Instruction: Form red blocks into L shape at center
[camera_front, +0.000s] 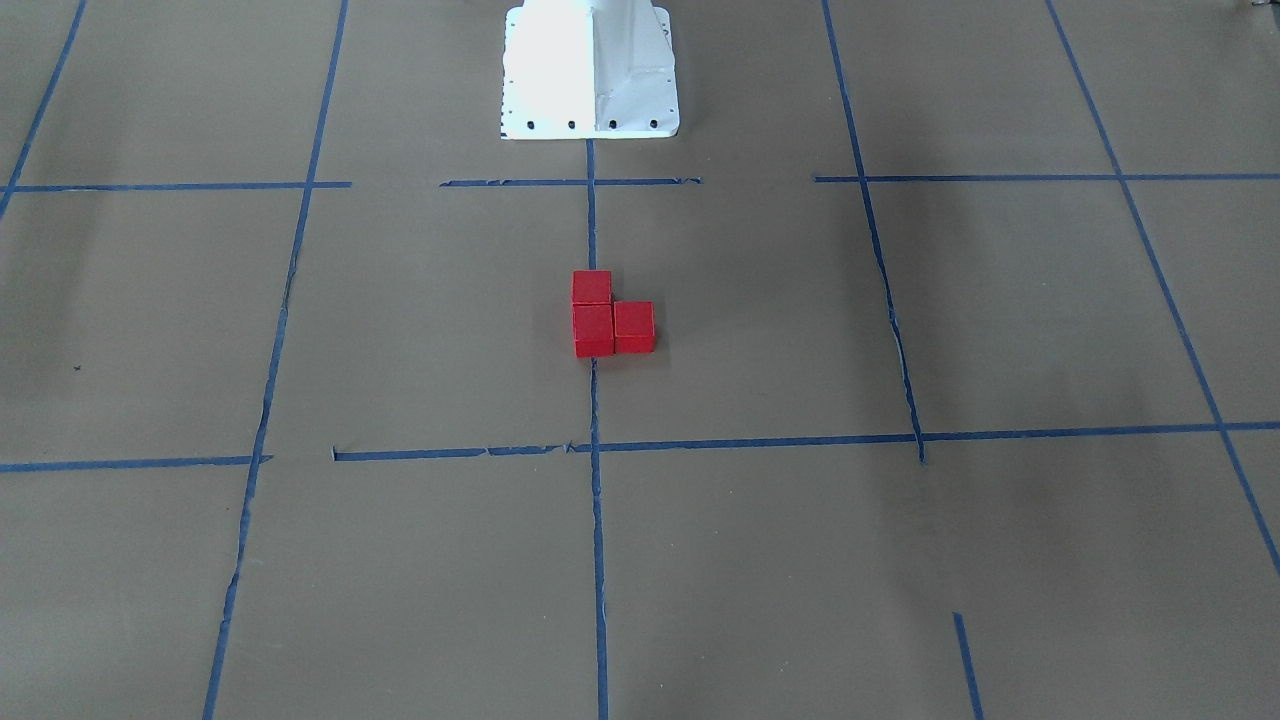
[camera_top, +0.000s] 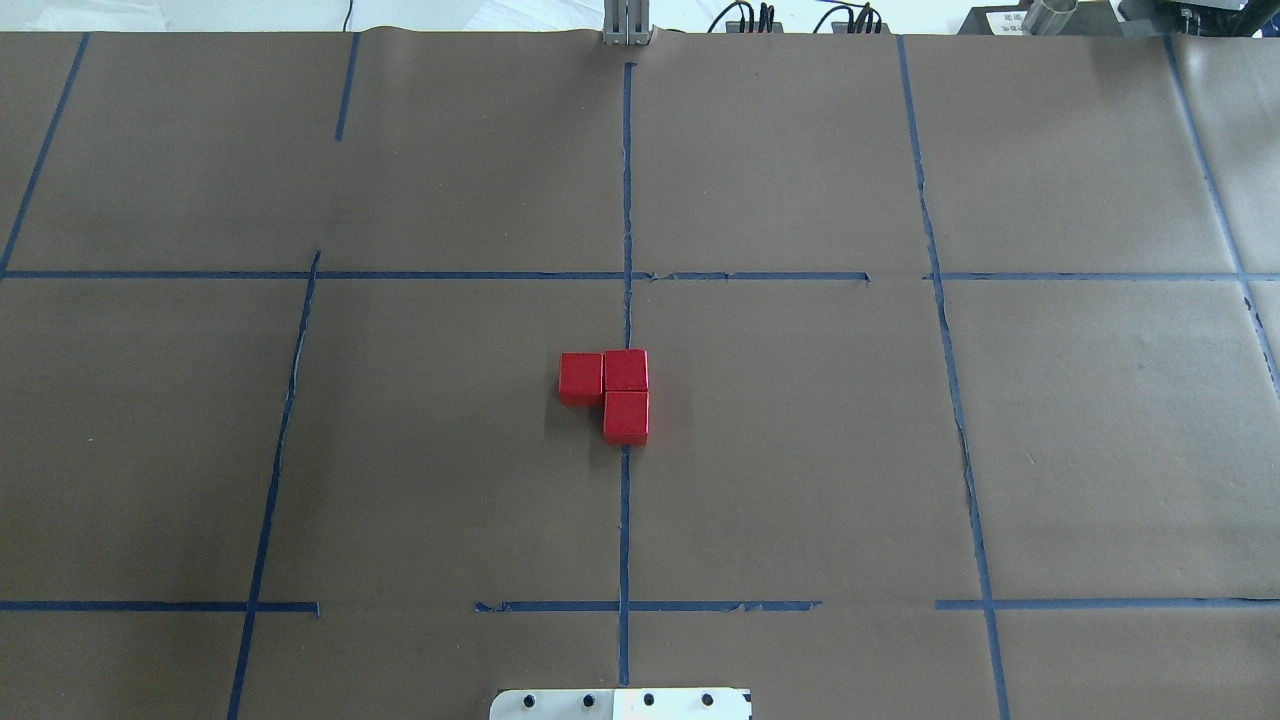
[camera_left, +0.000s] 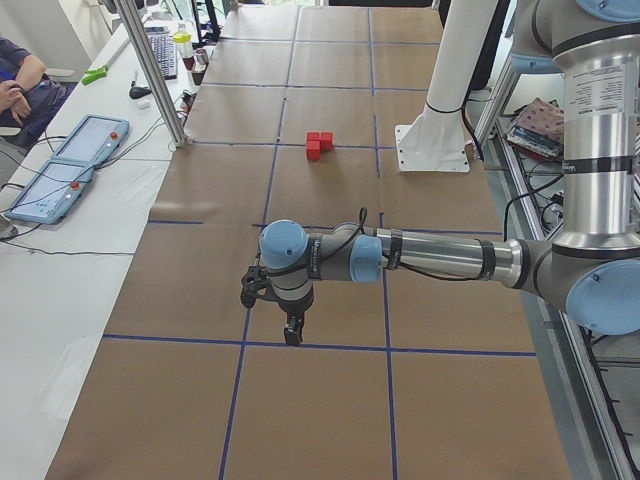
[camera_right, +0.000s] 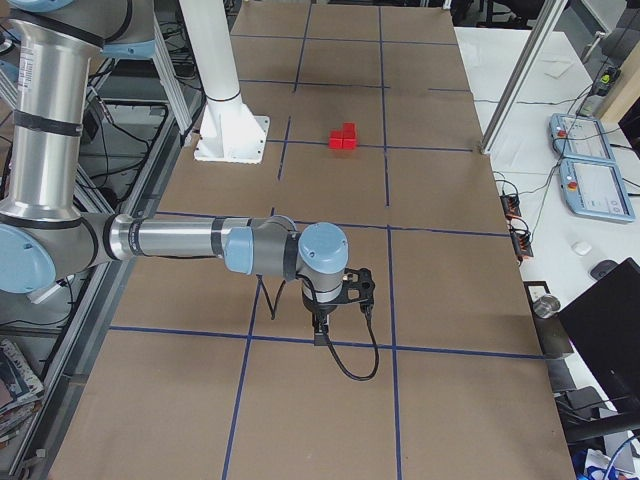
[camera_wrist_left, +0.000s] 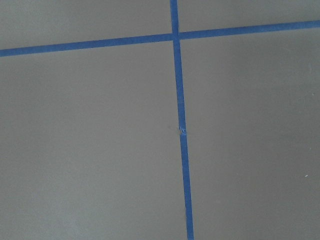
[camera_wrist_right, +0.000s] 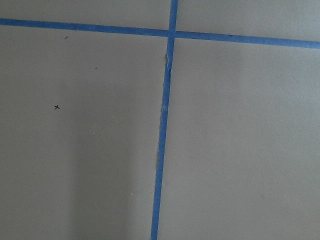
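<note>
Three red blocks (camera_top: 626, 372) sit flush against one another in the center (camera_top: 790, 450) square of the table (camera_top: 150, 450). Two lie in a row on the blue tape line (camera_top: 624, 520), and the third touches the farther one's side on the robot's left, so an L already reads from above. Sitting on the line keeps the shape mid-square, which I judge is all the task asks. The left end effector (camera_left: 292, 336) hangs over bare paper near a tape crossing, well apart from the blocks, and the right end effector (camera_right: 318, 336) does likewise at the other end. Both show only in side views, so I cannot tell whether their jaws are apart or together; all three blocks lie on the table, so neither carries one
</note>
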